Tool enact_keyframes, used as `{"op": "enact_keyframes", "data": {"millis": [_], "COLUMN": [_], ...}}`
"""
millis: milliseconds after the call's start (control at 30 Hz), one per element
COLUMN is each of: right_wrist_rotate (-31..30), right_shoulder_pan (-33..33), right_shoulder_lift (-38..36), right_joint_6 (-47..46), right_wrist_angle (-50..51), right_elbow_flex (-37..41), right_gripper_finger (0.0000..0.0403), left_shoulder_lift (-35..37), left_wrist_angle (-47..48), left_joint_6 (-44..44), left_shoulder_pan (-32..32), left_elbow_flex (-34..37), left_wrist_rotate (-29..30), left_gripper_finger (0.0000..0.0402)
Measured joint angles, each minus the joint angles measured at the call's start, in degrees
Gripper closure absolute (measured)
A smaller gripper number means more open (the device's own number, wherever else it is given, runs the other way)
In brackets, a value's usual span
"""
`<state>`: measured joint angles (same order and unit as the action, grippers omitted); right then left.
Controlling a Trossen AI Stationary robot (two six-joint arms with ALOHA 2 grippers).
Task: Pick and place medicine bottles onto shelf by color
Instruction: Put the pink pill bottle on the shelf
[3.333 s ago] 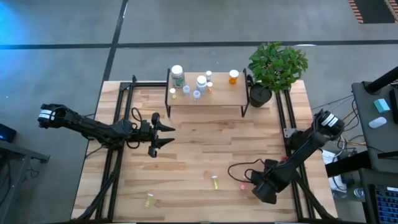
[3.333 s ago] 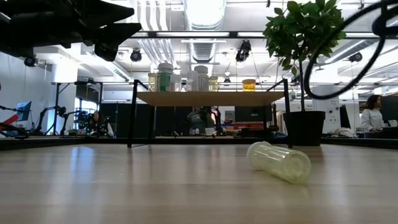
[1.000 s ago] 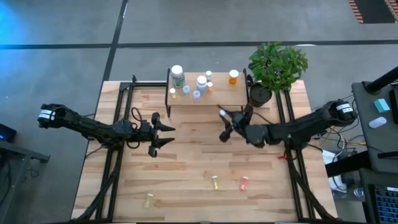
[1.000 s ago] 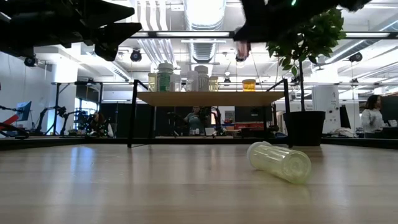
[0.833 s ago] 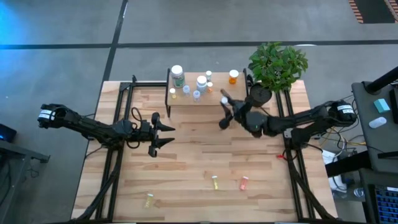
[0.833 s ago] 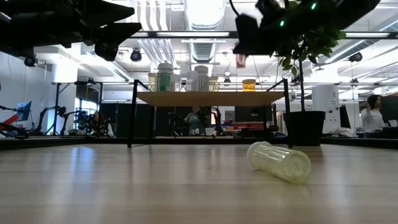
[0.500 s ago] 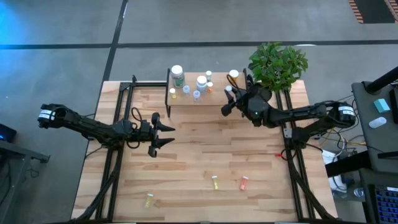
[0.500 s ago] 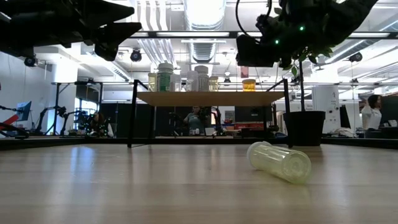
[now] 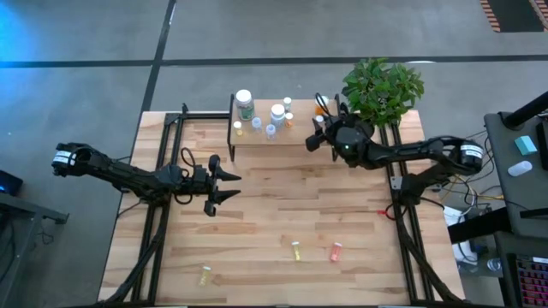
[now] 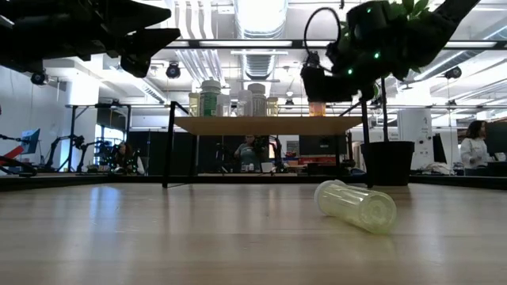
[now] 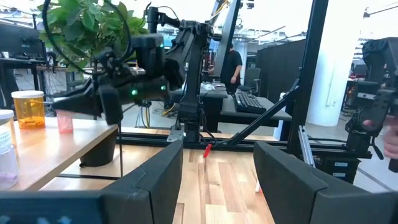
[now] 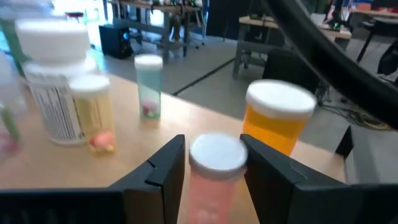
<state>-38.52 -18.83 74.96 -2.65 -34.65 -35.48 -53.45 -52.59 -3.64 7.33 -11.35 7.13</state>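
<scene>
Wooden table point(image 9: 274, 214); shelf point(image 9: 287, 133) at back, plant point(image 9: 381, 90) beside it.

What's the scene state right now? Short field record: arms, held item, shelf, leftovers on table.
right gripper: over the shelf's right end, jaws around a pink bottle with a white cap
left gripper: open, empty, hovering over the table's left half
shelf: holds a group of bottles on its left and middle; orange bottle stands at the right end, just beyond the pink one
table: three bottles lying near the front: yellow bottle, pinkish bottle, pale yellow bottle
potted plant: right of the shelf
</scene>
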Motion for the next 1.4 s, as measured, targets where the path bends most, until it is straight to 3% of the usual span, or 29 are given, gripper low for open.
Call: {"op": "enact_keyframes", "data": {"millis": [267, 500, 1000, 1400], "right_wrist_rotate": [0.0, -0.2, -0.5, -6.6], "right_shoulder_pan": [-1.0, -1.0, 0.5, 3.9], "right_shoulder_lift": [5.8, 5.7, 3.0, 2.5], "right_joint_6": [-0.7, -0.6, 2.0, 6.9], "right_wrist_angle": [-0.8, -0.7, 2.0, 7.8], "right_elbow_flex": [-1.0, -1.7, -4.1, -8.8], "right_gripper_finger": [0.0255, 0.0251, 0.0153, 0.0133], "left_shoulder_lift": [0.0, 0.0, 0.0, 0.0], "left_wrist_angle": [0.0, 0.0, 0.0, 0.0], "left_joint_6": [-0.1, -0.1, -0.4, -0.5], "left_shoulder_pan": [0.0, 0.0, 0.0, 0.0], "left_elbow_flex": [0.0, 0.0, 0.0, 0.1], "left_wrist_rotate": [0.0, -0.1, -0.6, -0.9], "left_gripper_finger": [0.0219, 0.0219, 0.0219, 0.0219]}}
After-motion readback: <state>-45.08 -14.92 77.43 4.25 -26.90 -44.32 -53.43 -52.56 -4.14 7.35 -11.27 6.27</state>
